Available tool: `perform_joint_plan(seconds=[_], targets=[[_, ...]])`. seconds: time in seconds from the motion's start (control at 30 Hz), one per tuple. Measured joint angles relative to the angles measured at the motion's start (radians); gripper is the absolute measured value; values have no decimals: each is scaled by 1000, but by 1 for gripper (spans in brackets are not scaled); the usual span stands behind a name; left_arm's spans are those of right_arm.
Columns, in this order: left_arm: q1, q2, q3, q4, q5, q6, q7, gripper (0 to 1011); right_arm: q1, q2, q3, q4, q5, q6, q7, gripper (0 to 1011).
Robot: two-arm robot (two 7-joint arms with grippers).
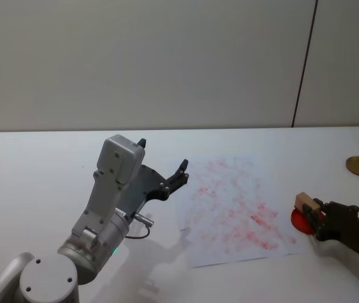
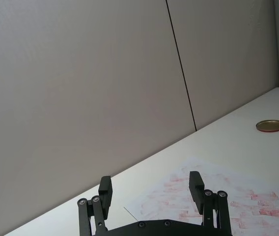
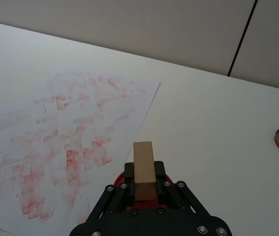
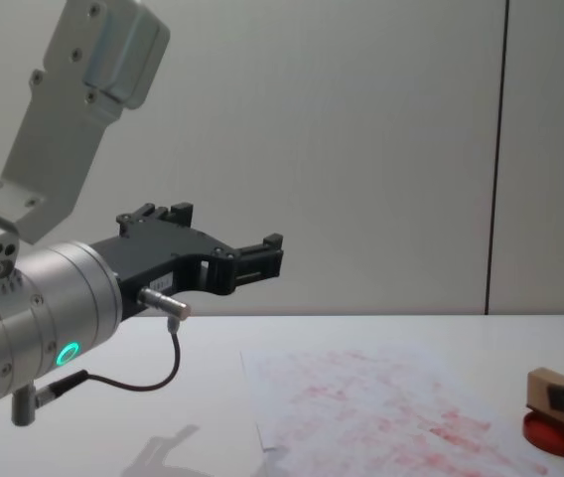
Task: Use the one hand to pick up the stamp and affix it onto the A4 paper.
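tan wooden stamp clenched in the right hand, over the ink pad.
paper lies just leftward; left hand released, idle.

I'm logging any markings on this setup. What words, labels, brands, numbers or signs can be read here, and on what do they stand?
None can be read.
A4 paper: red-pink stamp marks, smudged, no legible characters.
Stamp, held in the right claw over the red ink pad: bare wood, no lettering visible.
Left claw, open and raised: small white label, too small to read.
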Motion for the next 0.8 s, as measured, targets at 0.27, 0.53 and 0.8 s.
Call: perform_joint_plan(seconds=[0.27, 0.53, 0.8], targets=[[0, 0, 0, 0, 0, 0, 0, 993, 3, -1, -2, 9, -7, 6, 0, 218], [0, 0, 0, 0, 0, 0, 0, 993, 3, -1, -4, 13, -10, 8, 0, 381], [0, 0, 0, 0, 0, 0, 0, 993, 1, 0, -5, 9, -9, 6, 0, 636]])
